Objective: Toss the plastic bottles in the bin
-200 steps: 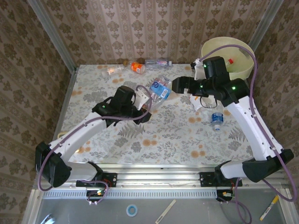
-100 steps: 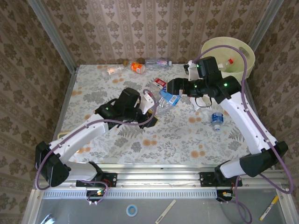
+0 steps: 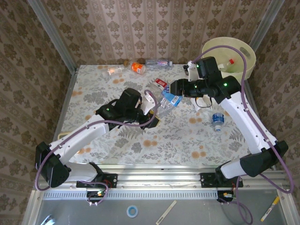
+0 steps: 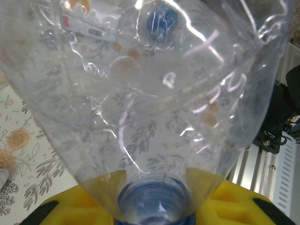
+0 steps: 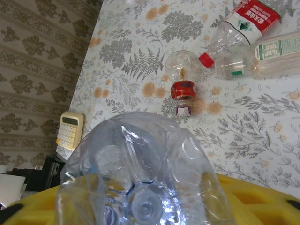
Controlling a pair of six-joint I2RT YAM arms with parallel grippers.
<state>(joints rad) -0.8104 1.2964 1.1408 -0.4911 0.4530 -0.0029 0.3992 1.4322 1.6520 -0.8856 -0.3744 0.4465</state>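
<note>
A crushed clear plastic bottle (image 3: 164, 100) with a blue label hangs above the table's middle, between both arms. My left gripper (image 3: 153, 105) is shut on its blue-ringed neck (image 4: 154, 201), with yellow pads (image 4: 84, 206) on either side. My right gripper (image 3: 174, 90) is shut on the other end, and the bottle's base (image 5: 145, 187) sits between its yellow pads (image 5: 243, 197). The cream bin (image 3: 211, 47) stands at the far right corner with a red-capped bottle (image 3: 227, 62) inside.
Loose bottles lie on the table: a blue-labelled one (image 3: 217, 119) under the right arm, and an orange one (image 3: 138, 67), a clear one (image 3: 158, 62) and a small one (image 3: 114, 70) along the back edge. A red-labelled bottle (image 5: 182, 84) lies below the right wrist, and a cream calculator (image 5: 69, 129) at the table's left edge.
The left arm carried the bottle rightward and the right arm swung left to meet it. The right jaws, wide before, have closed onto the bottle's base.
</note>
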